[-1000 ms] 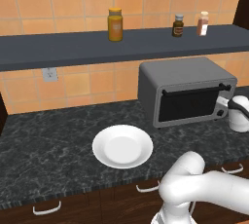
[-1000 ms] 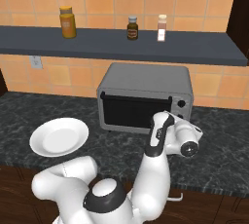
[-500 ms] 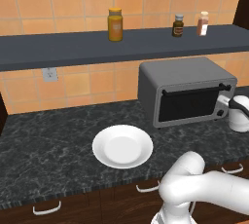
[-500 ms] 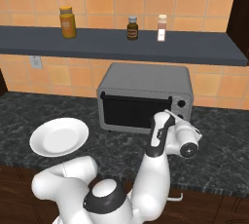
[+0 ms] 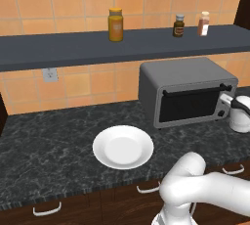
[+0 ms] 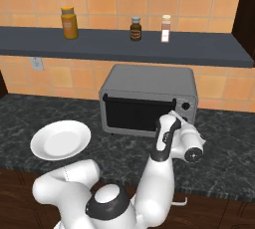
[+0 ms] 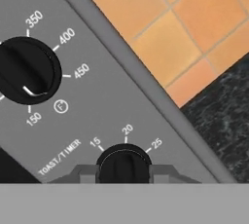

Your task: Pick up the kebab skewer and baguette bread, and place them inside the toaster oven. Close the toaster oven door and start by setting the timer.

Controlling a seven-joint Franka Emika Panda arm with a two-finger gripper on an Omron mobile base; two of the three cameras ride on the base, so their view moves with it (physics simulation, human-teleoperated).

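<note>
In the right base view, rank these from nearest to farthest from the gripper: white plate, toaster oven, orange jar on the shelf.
1. toaster oven, directly at the gripper, behind it.
2. white plate, on the counter, left.
3. orange jar, on the shelf, upper left.

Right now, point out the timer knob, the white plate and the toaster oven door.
timer knob (image 7: 123, 165), hand view, dark face.
white plate (image 5: 123, 146), left base view, bare centre.
toaster oven door (image 6: 130, 115), right base view, dark glass.

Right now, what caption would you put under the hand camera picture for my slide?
Shut gripper on the toaster oven timer knob, under the temperature dial.
</note>
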